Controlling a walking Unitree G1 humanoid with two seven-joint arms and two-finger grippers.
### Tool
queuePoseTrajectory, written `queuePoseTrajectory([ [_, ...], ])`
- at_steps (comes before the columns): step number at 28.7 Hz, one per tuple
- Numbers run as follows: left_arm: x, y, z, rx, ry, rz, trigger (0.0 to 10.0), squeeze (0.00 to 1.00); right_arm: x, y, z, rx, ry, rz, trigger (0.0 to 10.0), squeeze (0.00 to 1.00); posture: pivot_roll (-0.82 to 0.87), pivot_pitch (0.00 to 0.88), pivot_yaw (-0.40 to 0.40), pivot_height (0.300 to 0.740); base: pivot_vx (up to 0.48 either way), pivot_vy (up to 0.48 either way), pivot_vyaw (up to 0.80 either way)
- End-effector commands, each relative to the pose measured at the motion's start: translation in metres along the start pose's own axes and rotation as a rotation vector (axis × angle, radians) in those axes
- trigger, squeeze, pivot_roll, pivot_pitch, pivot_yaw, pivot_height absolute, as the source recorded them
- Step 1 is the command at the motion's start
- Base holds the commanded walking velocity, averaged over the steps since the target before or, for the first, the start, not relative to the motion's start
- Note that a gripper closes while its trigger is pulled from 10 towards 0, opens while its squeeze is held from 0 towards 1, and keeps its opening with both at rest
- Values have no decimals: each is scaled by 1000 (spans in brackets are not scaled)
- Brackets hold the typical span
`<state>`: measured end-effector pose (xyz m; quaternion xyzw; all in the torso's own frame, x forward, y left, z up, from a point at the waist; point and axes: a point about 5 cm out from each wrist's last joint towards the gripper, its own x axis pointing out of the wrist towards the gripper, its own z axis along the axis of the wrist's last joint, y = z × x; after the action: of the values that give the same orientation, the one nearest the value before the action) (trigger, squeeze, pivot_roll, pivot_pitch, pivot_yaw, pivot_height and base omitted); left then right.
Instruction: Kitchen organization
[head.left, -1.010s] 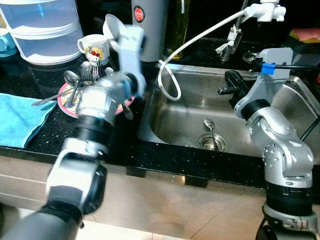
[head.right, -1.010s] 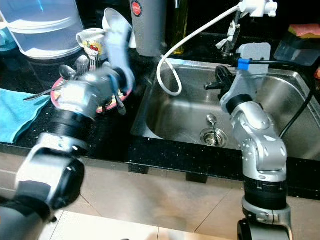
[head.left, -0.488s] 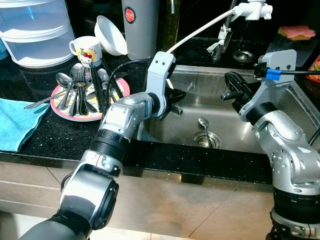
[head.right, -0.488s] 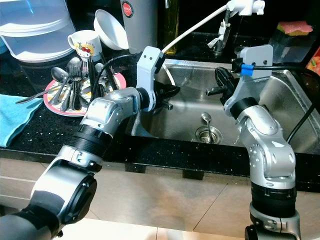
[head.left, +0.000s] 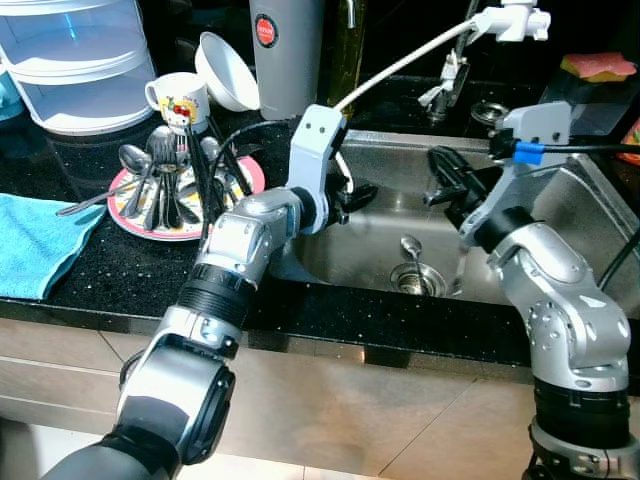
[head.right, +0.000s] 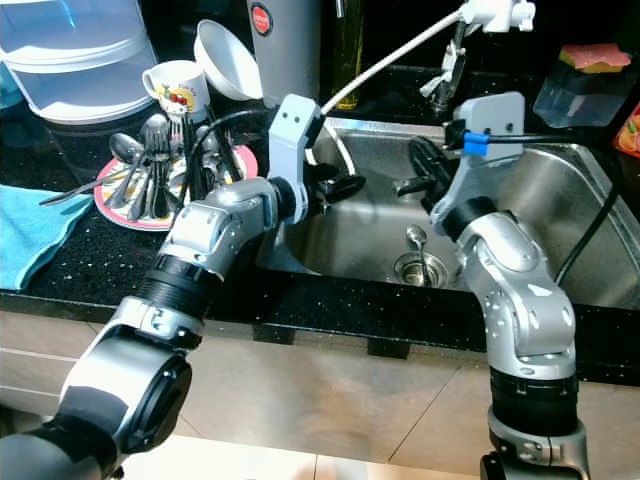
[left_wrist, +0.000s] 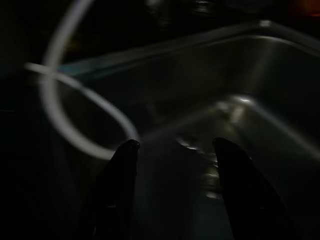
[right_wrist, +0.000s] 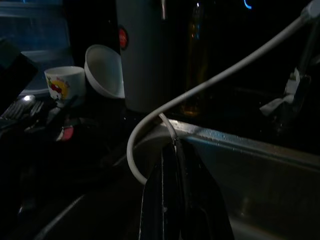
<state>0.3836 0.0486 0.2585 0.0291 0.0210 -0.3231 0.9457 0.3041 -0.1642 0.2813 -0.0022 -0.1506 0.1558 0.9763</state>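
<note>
Left gripper (left_wrist: 175, 150) hangs over the sink (head.left: 560, 215) near its left wall, 2 fingers spread, empty. Right gripper (head.left: 447, 180) above the sink middle, fingers pressed together, empty. 1 spoon (head.left: 410, 250) lies at the sink drain.

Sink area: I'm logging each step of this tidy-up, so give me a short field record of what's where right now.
left gripper: open, over the sink's left part
right gripper: fingers shut, empty, over the sink
sink: steel, one spoon lying at the drain
hose: white, loops down into the sink
plate: pink-rimmed, holds cutlery, on the counter left of the sink
mug: behind the plate
cloth: blue, far left
</note>
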Motion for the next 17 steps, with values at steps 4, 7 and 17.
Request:
queuePoseTrajectory([
  [4, -5, 9, 7, 52, 30, 141, 10000, 0, -1, 6, 4, 11, -29, 32, 10000, 0, 26, 96, 32, 740, 0, 0, 0],
  [7, -9, 19, 14, 35, 27, 233, 10000, 0, -1, 7, 5, 16, -36, 34, 10000, 0, 28, 96, 32, 740, 0, 0, 0],
  [17, -23, 47, 21, 51, 15, 443, 10000, 0, 3, 17, 4, 37, -46, 59, 10000, 0, 40, 87, 38, 740, 0, 0, 0],
])
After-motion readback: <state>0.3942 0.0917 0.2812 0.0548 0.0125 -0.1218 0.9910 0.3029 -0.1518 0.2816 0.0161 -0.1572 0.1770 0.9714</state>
